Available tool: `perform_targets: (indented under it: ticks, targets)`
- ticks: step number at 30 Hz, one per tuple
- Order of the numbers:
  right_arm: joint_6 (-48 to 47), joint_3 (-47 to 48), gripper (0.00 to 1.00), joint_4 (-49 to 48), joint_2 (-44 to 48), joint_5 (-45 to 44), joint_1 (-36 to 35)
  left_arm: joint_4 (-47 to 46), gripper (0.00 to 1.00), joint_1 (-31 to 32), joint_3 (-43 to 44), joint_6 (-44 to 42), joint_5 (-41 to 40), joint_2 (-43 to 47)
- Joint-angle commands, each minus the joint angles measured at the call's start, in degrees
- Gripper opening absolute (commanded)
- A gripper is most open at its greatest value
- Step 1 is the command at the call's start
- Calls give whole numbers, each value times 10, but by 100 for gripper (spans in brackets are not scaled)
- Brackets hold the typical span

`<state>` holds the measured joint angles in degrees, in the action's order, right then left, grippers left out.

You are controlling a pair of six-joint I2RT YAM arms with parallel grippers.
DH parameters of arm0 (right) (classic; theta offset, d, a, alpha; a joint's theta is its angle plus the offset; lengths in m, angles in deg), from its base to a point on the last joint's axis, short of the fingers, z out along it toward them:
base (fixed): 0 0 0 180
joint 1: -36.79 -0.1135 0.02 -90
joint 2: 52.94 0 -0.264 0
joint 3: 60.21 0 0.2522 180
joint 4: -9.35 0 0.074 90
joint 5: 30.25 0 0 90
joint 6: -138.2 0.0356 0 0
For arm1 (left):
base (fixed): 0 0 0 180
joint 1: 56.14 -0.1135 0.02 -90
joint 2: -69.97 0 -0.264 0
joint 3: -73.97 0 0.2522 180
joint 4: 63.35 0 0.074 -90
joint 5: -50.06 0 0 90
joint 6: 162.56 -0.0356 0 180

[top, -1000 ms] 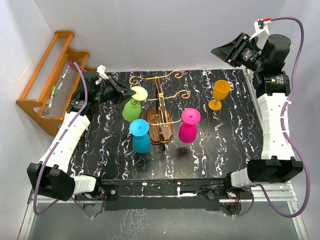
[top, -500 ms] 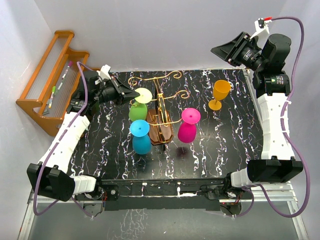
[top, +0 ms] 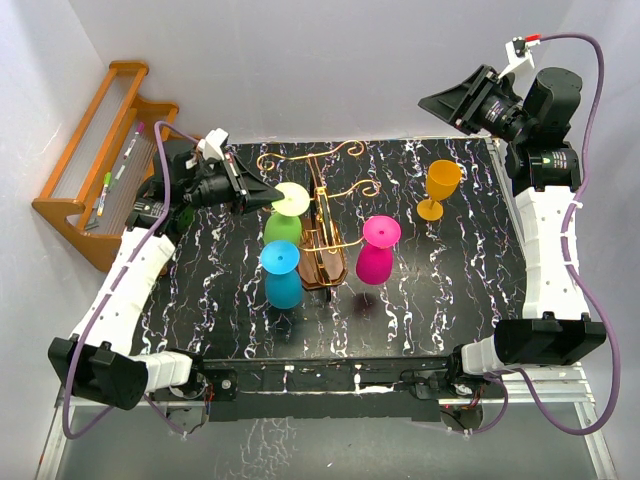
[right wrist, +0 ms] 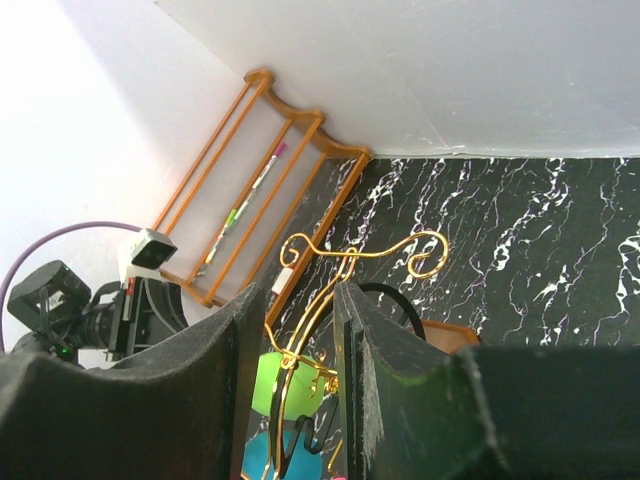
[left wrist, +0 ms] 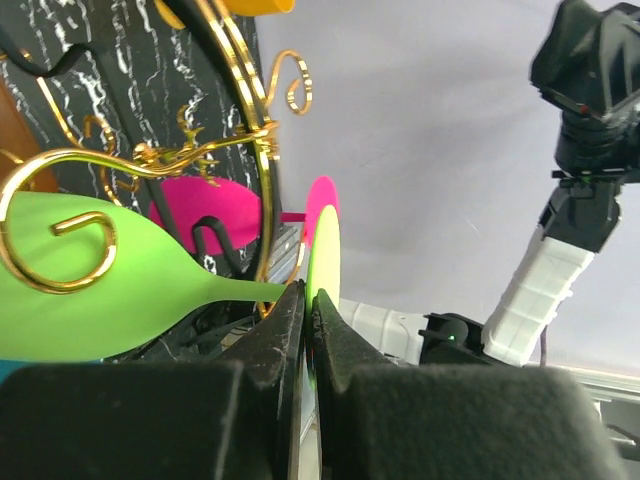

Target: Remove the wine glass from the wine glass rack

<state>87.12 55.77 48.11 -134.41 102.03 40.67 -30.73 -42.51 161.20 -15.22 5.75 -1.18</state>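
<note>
The wine glass rack [top: 322, 255] has a brown violin base and gold wire arms [top: 310, 155]. The green wine glass [top: 282, 228] hangs upside down and tilted at its left side, with its pale foot [top: 291, 198] up. My left gripper [top: 267, 193] is shut on that foot. In the left wrist view the gripper [left wrist: 308, 300] pinches the foot's edge [left wrist: 324, 250], and the green bowl [left wrist: 110, 280] sits behind a gold curl [left wrist: 60, 240]. My right gripper [top: 437, 103] is open and empty, high at the back right. It [right wrist: 300, 330] looks down on the rack's wire [right wrist: 350, 255].
A blue glass [top: 281, 272] and a pink glass [top: 377, 250] hang upside down at the rack's front. An orange glass [top: 440, 188] stands upright on the black marbled table [top: 450, 290]. An orange-brown slatted shelf [top: 100, 170] with pens stands at the far left.
My left gripper has moved right and slightly up with the green glass's foot in it. The glass now sits closer to the rack's upright. The right arm has barely moved.
</note>
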Motion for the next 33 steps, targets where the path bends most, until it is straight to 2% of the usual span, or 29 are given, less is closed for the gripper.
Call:
perform_targets:
  ticks: [1,4,12,14,18,21,26,33]
  targets:
    - [2,7,36,-39,5,32,2,-31,0,1,56,21,23,31]
    - [1,16,36,-33,4,43,1,-49,0,1,76,42,28,24]
    - [8,33,36,-31,3,85,1,-165,0,1,133,139,48,-2]
    - [30,31,37,-59,3,117,1,-208,0,1,149,163,50,-16]
    - [122,5,41,-176,1,210,-18,-285,0,2,200,180,55,-66]
    - [144,23,47,-189,-20,269,-75,-263,0,6,273,138,55,-126]
    - [25,138,51,-9,-73,246,-137,-137,0,34,436,34,71,-231]
    - [9,148,51,22,-77,243,-140,-133,0,68,481,22,86,-270]
